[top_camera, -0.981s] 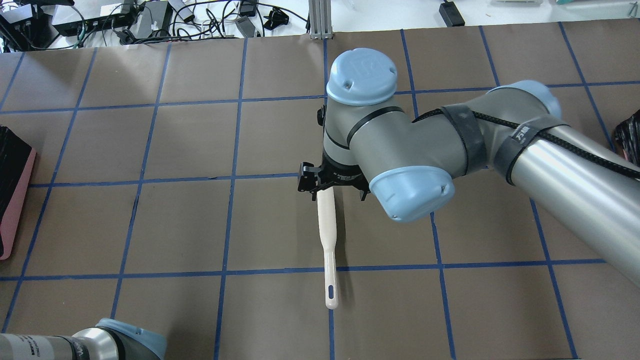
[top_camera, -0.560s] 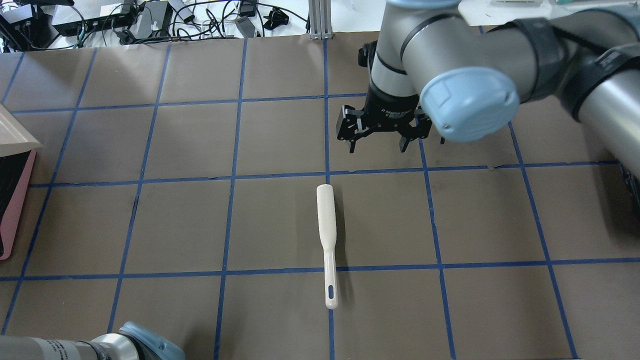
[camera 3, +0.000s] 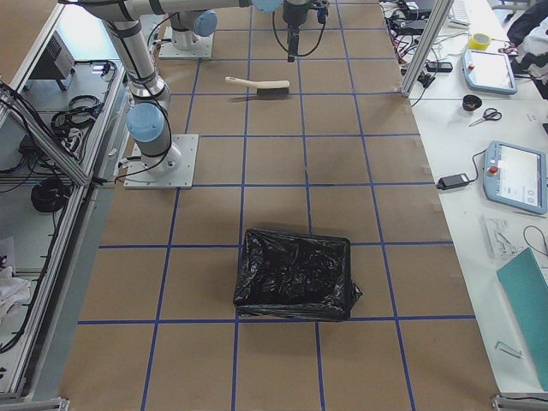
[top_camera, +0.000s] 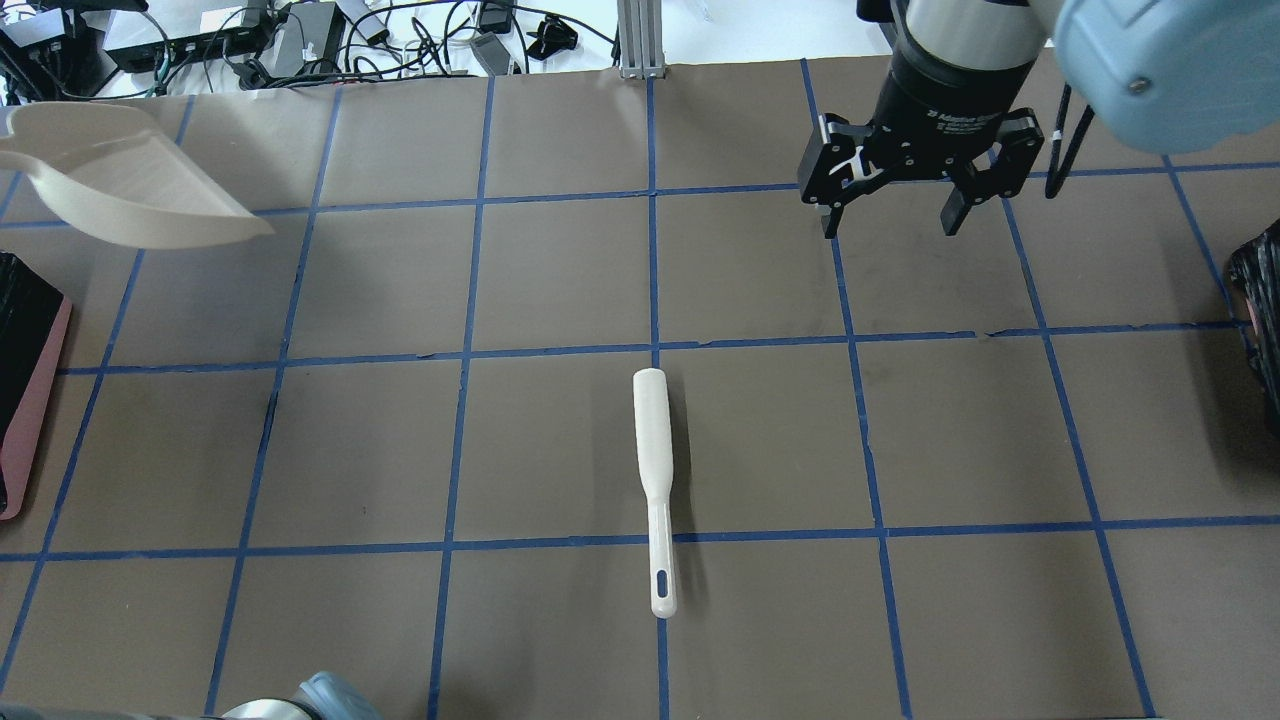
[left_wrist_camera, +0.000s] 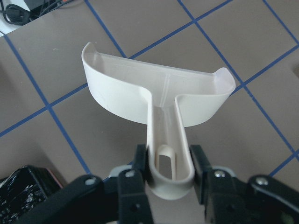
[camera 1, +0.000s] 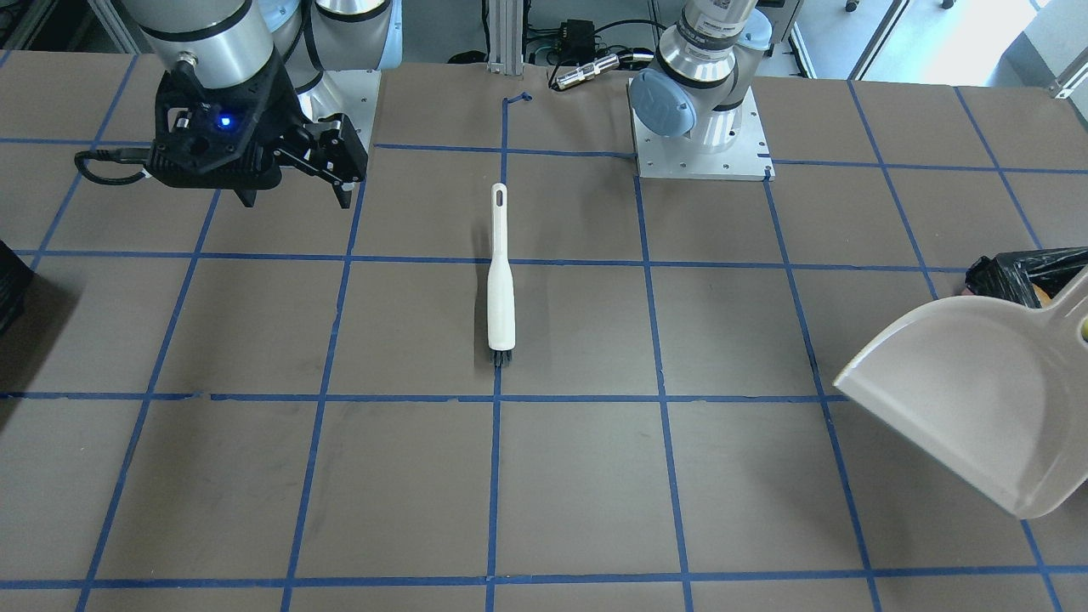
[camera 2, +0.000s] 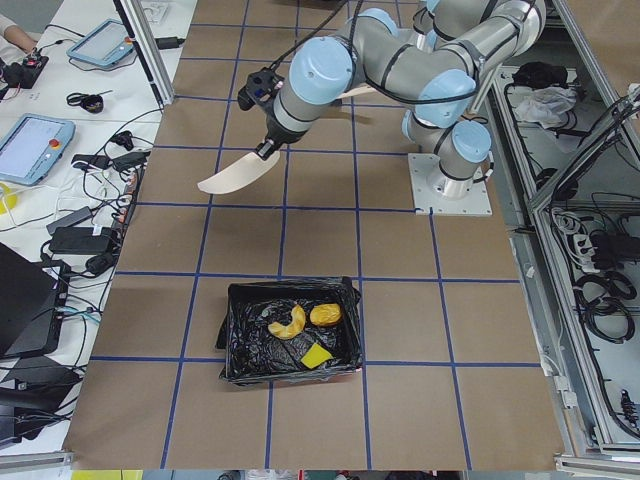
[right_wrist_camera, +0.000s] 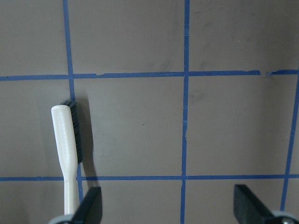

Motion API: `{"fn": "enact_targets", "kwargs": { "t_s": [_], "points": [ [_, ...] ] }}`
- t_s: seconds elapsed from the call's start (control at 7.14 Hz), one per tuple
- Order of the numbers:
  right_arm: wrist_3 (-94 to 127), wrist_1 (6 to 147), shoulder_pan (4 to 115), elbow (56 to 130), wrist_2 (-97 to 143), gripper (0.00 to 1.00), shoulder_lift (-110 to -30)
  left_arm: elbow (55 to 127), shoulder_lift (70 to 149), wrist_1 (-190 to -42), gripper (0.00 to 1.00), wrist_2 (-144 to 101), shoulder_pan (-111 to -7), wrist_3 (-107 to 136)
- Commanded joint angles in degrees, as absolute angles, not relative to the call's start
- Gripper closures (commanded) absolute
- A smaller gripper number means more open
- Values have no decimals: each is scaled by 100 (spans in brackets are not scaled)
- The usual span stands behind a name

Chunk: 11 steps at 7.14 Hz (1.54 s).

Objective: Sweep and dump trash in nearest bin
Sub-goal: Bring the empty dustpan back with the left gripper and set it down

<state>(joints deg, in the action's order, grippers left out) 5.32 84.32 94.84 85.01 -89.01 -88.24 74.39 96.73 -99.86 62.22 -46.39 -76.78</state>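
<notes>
The trash lies inside the bin, on its black bag: an orange-brown lump, a yellow wedge and a crescent slice. The bin's pink side shows at the overhead view's left edge. My left gripper is shut on the handle of a cream dustpan, held in the air beyond the bin. My right gripper is open and empty, high over the far right of the table. It is apart from the white brush, which lies flat at mid-table.
A second black-bagged bin stands at the table's right end, its edge in the overhead view. The table is brown paper with blue tape lines. Cables and boxes lie beyond the far edge.
My right gripper has moved off the brush's head, up and to the far right, open. The brush has stayed put. The dustpan has come into the overhead view at the far left.
</notes>
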Motion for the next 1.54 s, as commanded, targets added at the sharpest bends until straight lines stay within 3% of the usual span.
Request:
{"fn": "enact_targets", "kwargs": {
  "t_s": [0.0,0.28,0.7,1.4],
  "points": [
    [457,8411,9483,8534,-8947,0,-8894,7812,9589,-9389,100,6206,-5796,-6160],
    [492,8429,9466,8534,-9017,0,-8912,8372,9746,-8209,100,5909,-6850,-4798],
    [475,8394,9466,8543,-9035,0,-8930,9822,9791,-5282,100,5967,-8021,-2634],
    [457,8367,9475,8543,-9044,0,-8930,10853,10054,-2701,100,6994,-9296,-944]
  ]
}}
